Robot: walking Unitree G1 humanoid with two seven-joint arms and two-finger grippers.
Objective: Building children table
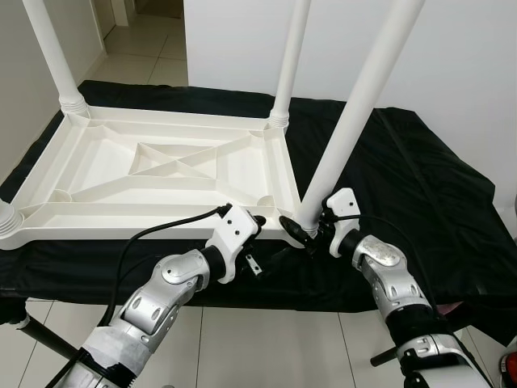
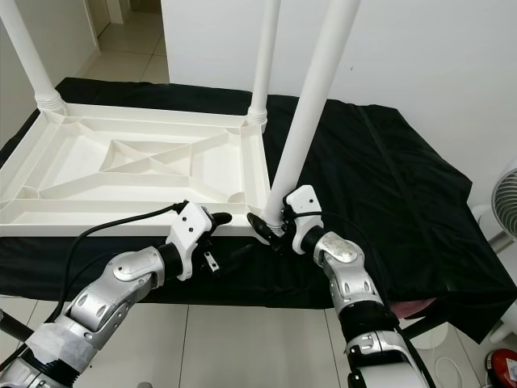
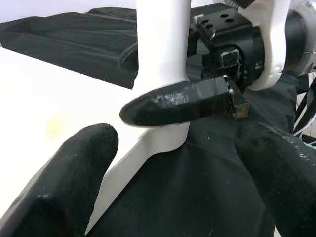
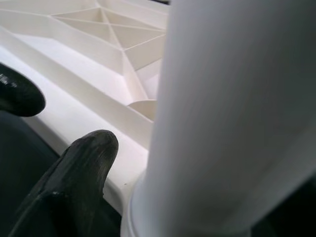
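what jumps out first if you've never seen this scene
A white plastic table lies upside down on a black cloth, with white legs rising at its far corners. At the near corner, the right gripper clasps the base of another leg, which leans. The left gripper sits open beside it.

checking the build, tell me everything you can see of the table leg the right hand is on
The near-right leg is a smooth white round tube, plastic by the look, rising from the near right corner of the upside-down white tabletop and leaning away from that corner, unlike the two far legs, which stand straighter. Its top runs out of frame. Its foot sits at the corner socket. The right hand closes on it just above the base, one black finger laid across it. The left hand, open, hovers beside the corner.
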